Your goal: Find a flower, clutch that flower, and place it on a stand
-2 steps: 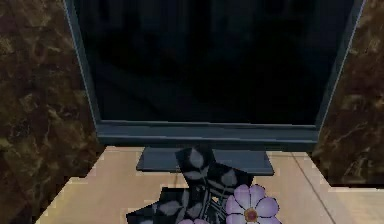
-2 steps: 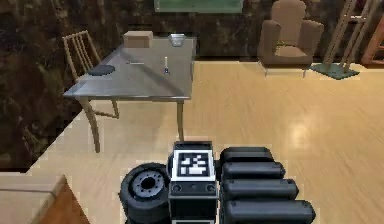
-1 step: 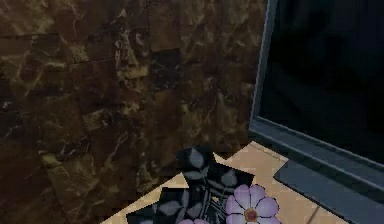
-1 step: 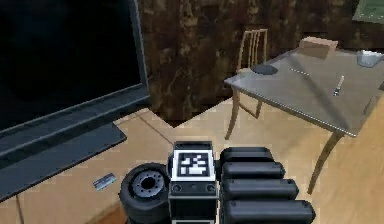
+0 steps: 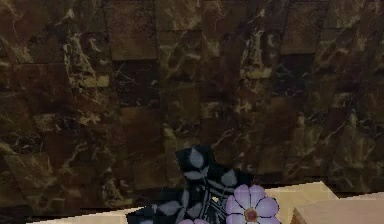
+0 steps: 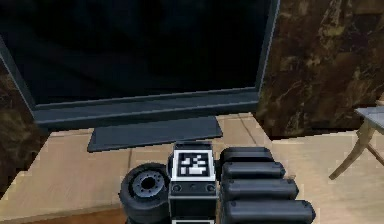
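Where a television (image 6: 140,50) tops the tan stand (image 6: 70,170), I cannot tell what the jaws hold.

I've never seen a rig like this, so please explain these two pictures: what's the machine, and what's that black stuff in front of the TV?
It's a simulated wheeled robot with one extending arm. The forward view looks ahead from the robot: a pale purple flower with dark leaves sits at the bottom edge, by a light wooden surface, before a dark marbled wall. The arm side view looks out sideways from the robot's body. The black blocks are its arm, carrying a white marker square; the round dark part to the left is its tool. Behind them a big television stands on a wooden top. The tool's far end can't be made out, so I cannot tell whether it holds anything.
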Robot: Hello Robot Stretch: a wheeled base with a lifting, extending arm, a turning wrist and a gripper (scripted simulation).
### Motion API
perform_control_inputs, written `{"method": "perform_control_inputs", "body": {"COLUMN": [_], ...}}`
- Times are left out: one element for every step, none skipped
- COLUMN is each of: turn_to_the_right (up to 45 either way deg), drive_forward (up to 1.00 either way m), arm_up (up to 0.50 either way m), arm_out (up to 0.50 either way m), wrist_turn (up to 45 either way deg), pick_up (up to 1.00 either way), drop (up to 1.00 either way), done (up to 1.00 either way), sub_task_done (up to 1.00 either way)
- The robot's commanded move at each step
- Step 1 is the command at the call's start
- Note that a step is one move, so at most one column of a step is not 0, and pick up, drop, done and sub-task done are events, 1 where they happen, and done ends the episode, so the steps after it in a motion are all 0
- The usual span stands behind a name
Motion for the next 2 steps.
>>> {"method": "perform_control_inputs", "body": {"turn_to_the_right": [0.0,0.0], "drive_forward": [0.0,0.0], "arm_up": [0.0,0.0], "arm_out": [0.48,0.0], "wrist_turn": [0.0,45.0], "pick_up": [0.0,0.0], "drop": [0.0,0.0], "done": [0.0,0.0], "sub_task_done": [0.0,0.0]}}
